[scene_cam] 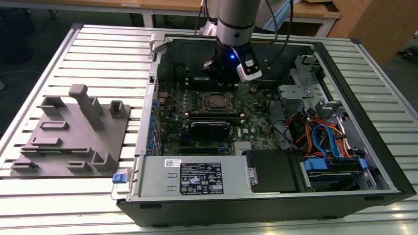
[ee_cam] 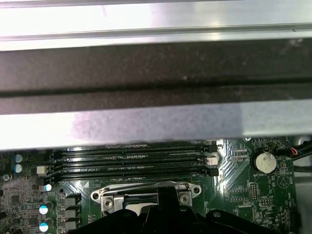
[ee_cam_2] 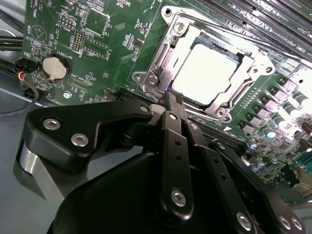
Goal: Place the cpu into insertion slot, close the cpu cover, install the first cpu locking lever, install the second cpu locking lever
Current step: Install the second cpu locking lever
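We judge the lever step in hand, cover down.
Our black pincer (ee_cam_2: pixel 171 105), clenched and empty, hangs just beside the silvery square cpu cover (ee_cam_2: pixel 170 63) framing the dull grey cpu (ee_cam_2: pixel 207 73); hooking a lever calls for fine aim.

The cpu (ee_cam_2: pixel 207 73) lies flat in the insertion slot (ee_cam_2: pixel 168 58) on my green board, its pale silver top catching the light and showing square and level. The cpu cover (ee_cam_2: pixel 253 63), a thin silvery metal frame, lies down over the chip, and the chip's top shows through its square window. Seen from the exterior view, the insertion slot (scene_cam: pixel 215 101) is a small square with a silvery rim and a dull grey middle, just beside the long black card and in the middle of the board.
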Available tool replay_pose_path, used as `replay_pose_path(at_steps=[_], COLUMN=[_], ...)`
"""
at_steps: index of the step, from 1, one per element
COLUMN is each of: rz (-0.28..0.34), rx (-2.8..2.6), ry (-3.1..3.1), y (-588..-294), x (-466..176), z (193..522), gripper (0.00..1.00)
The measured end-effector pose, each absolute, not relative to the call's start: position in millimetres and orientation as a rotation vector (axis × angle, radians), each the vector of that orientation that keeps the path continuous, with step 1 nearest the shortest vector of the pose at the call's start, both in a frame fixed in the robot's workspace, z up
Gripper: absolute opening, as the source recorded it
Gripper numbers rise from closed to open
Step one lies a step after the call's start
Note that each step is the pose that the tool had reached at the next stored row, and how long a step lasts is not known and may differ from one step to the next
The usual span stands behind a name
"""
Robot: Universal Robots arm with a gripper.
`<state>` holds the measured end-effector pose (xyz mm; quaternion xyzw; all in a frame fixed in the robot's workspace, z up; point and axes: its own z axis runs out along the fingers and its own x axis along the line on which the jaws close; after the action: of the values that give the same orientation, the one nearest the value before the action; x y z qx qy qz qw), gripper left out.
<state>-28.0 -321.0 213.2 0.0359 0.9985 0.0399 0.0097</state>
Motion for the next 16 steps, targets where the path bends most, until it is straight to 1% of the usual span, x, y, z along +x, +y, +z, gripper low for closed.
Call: replay_pose_path(at_steps=[9,16], rz=[0.124,0.124], rx=[0.112,0.112], ry=[3.118,3.118], y=[-323.2,-323.2], x=[-28.0,-28.0], z=[213.5,221.9], gripper=[0.10,0.10])
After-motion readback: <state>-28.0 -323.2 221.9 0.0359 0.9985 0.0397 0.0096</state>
